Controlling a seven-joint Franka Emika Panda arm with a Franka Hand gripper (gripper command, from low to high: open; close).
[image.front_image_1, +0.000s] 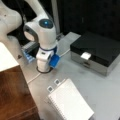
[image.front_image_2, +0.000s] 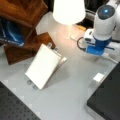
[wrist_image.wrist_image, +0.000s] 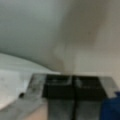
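In the wrist view my gripper (wrist_image.wrist_image: 73, 86) shows two dark fingers pressed together with nothing between them, pointing at a pale grey surface. In both front views the gripper (image.front_image_1: 45, 68) stands low on the grey table (image.front_image_1: 100, 87), its tip hidden behind the hand. A blue part (image.front_image_1: 54, 60) sits on the side of the hand. Nearby is a white spiral notebook (image.front_image_1: 70, 100), propped up tilted on small clips (image.front_image_2: 42, 66) and apart from the gripper (image.front_image_2: 84, 42).
A black box with silver sides (image.front_image_1: 97, 50) lies at a front view's right, a small white tag (image.front_image_1: 85, 55) on its front. A brown wooden shelf (image.front_image_2: 22, 25) holds blue books (image.front_image_2: 11, 33). A white lamp shade (image.front_image_2: 68, 10) stands behind the notebook.
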